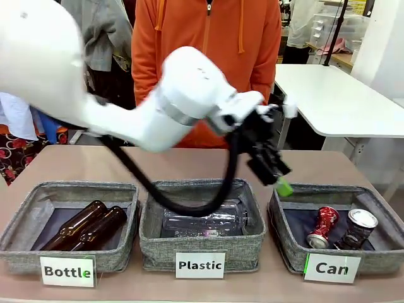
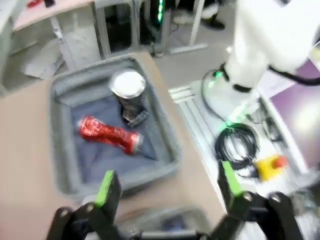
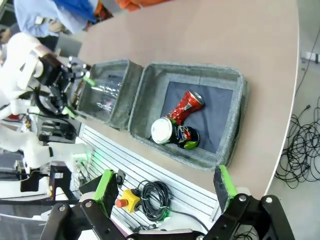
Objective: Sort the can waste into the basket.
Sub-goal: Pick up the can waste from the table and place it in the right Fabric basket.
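The grey "Can" basket [image 1: 287, 243] stands at the table's front right. Inside it lie the crushed red can [image 1: 323, 226] and the dark can [image 1: 356, 228], side by side. My left arm reaches across the middle, and its gripper [image 1: 278, 177] hangs just above the basket's left rim. In the left wrist view this gripper [image 2: 168, 185] is open with nothing between its green pads, off to the side of the red can [image 2: 107, 133] and the dark can [image 2: 129, 92]. My right gripper [image 3: 165, 184] is open too, high up and off to the side of the basket [image 3: 192, 67], red can [image 3: 186, 106] and dark can [image 3: 172, 132].
The "Plastic" basket [image 1: 201, 243] holds a clear bottle [image 1: 202, 222] in the middle. At the left, the "Bottle" basket [image 1: 25, 221] holds brown bottles [image 1: 88, 227]. A person in an orange hoodie [image 1: 208, 38] stands at the far side. Cables [image 3: 155, 200] lie below the table edge.
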`<state>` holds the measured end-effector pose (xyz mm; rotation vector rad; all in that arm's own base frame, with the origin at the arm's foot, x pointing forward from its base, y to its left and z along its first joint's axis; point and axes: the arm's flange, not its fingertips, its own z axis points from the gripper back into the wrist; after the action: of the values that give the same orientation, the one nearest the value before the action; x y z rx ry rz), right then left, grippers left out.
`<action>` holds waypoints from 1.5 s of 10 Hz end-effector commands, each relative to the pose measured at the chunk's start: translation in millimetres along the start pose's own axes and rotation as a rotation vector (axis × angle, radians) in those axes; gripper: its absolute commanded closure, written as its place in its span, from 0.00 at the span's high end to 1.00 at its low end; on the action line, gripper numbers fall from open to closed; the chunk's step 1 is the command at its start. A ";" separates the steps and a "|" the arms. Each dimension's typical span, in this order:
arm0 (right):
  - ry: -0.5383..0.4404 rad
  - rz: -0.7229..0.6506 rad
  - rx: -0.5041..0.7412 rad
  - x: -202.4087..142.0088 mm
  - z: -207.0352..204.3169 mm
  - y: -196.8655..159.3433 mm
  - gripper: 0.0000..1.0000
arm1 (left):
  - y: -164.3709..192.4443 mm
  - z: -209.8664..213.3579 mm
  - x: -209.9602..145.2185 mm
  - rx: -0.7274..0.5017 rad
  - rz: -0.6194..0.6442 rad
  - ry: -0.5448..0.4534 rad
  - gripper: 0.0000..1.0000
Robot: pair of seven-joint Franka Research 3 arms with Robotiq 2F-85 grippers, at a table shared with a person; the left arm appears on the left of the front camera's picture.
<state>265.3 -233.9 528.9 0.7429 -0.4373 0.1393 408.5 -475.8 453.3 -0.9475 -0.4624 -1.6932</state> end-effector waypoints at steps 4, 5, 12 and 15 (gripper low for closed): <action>0.034 0.048 0.247 85.4 -127.9 63.1 1.00 | -131.9 157.6 -122.9 -0.023 0.436 -0.376 1.00; 0.072 0.063 0.286 91.4 -158.2 78.6 1.00 | -140.8 181.5 -160.9 -0.005 0.593 -0.398 1.00; 0.171 -0.061 0.498 78.9 -289.3 110.8 1.00 | -179.1 263.7 -295.2 0.074 0.914 -0.685 1.00; 0.171 -0.061 0.498 78.9 -289.3 110.8 1.00 | -179.1 263.7 -295.2 0.074 0.914 -0.685 1.00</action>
<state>403.1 42.7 440.0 1.2399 -0.2157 0.2431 365.9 -50.8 408.2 -1.4146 -0.4149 -0.4987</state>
